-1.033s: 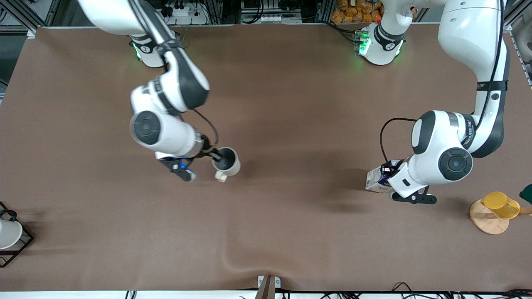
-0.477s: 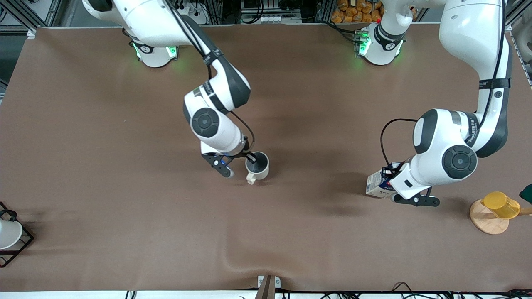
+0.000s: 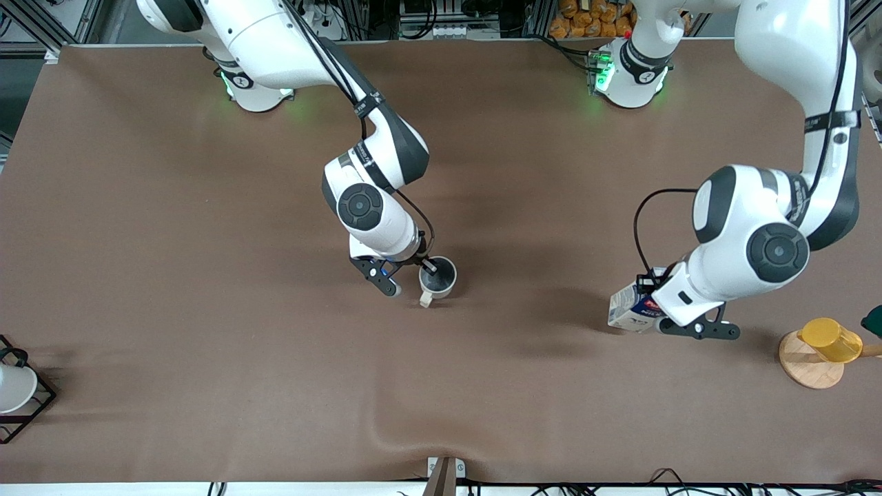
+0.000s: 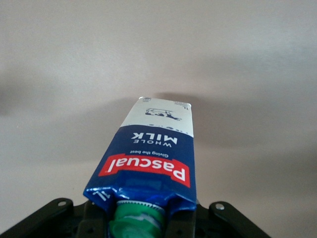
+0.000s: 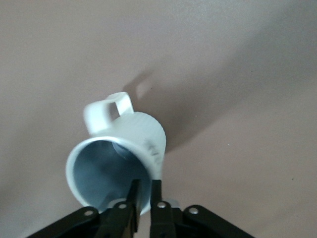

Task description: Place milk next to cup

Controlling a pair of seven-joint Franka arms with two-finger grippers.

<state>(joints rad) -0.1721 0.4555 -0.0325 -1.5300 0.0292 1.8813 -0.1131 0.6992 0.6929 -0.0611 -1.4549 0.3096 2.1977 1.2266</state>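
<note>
The cream cup [image 3: 438, 278] with a grey inside is near the table's middle, its handle pointing toward the front camera. My right gripper [image 3: 427, 264] is opening at the cup's rim; in the right wrist view one finger is inside and one outside the cup [image 5: 119, 163], gripper [image 5: 144, 191]. The milk [image 3: 630, 308], a dark blue carton with white panels, is held tilted with its bottom toward the table's middle. My left gripper [image 3: 658, 303] is shut on its top; the left wrist view shows the carton [image 4: 148, 158] with its green cap [image 4: 136, 220] between the jaws.
A yellow cup on a wooden stand [image 3: 823, 348] is at the left arm's end of the table. A white cup in a black wire rack [image 3: 17, 393] is at the right arm's end. The brown table cover has a ridge [image 3: 386, 430] near the front edge.
My right gripper has carried the cup toward the table's middle, closer to the milk. My left gripper with the carton has shifted only slightly.
</note>
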